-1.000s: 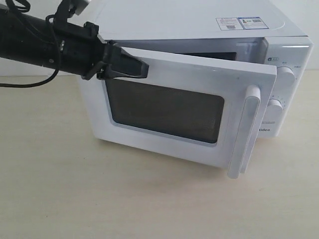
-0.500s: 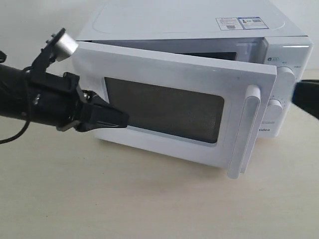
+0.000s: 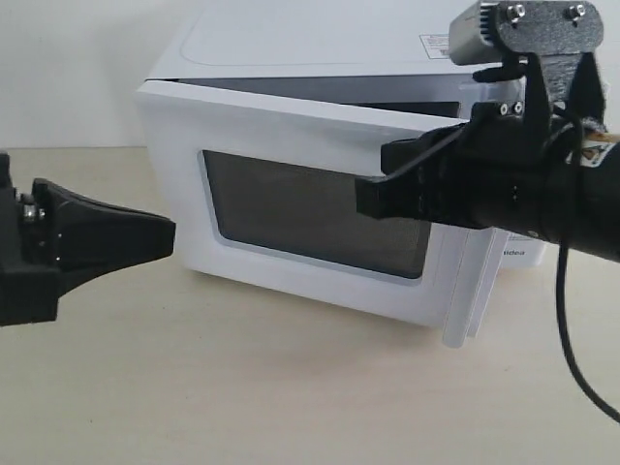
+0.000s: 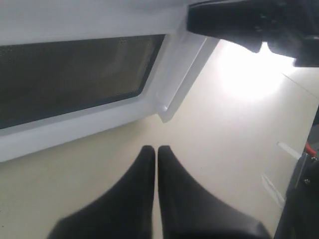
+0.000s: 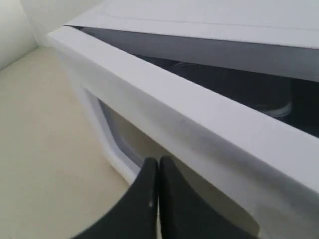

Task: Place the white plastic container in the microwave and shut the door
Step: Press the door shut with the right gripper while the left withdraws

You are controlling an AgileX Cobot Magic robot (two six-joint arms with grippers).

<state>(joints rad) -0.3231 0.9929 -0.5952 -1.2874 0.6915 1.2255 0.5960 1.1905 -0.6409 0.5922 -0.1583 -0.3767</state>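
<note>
The white microwave [image 3: 320, 39] stands on the table with its door [image 3: 291, 126] ajar, the handle side swung out. The dark window [image 3: 310, 213] faces me; the bar handle [image 3: 463, 300] is half hidden behind my right arm. My right gripper [image 3: 360, 199] is shut and empty, its tips just in front of the window, below the door's top edge [image 5: 174, 99]. My left gripper [image 3: 172, 235] is shut and empty, well above the table, left of the door and apart from it. The white plastic container is hidden; only a dim curved rim [image 5: 269, 102] shows in the cavity.
The beige table [image 3: 291, 387] spreads in front of the microwave. My right arm [image 4: 249, 20] with its wrist camera [image 3: 523, 29] covers the dial panel. A cable [image 3: 572, 358] hangs from that arm at the right edge.
My left gripper has drawn back from the door's upper left corner, down and to the left. My right arm has swung in from the right across the door front. The door stays ajar.
</note>
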